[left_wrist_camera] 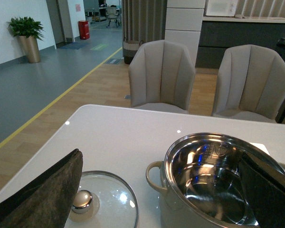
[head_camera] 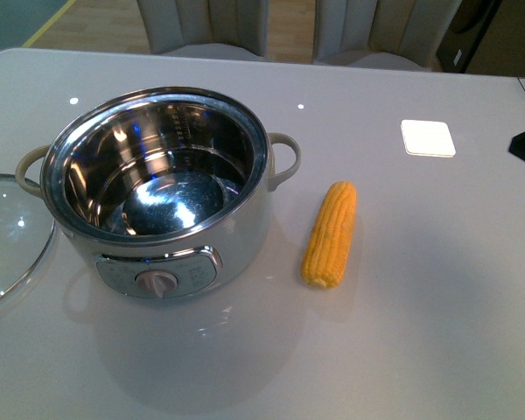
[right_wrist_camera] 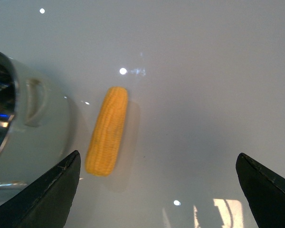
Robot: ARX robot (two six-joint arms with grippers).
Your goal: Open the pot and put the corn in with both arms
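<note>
Pot [head_camera: 245,238] open, seems empty; lid [head_camera: 9,232] on counter [head_camera: 420,315] at its left, corn [head_camera: 330,234] at right; left tool [left_wrist_camera: 159,156] and right tool [right_wrist_camera: 157,156] both spread apart, empty

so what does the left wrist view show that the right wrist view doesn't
Only left wrist: the glass lid lying on the table beside the pot, two chairs behind, and the left hand, open. Only right wrist: the corn lying on the table next to the pot, and the right hand, open. Both: the white table and the pot.
</note>
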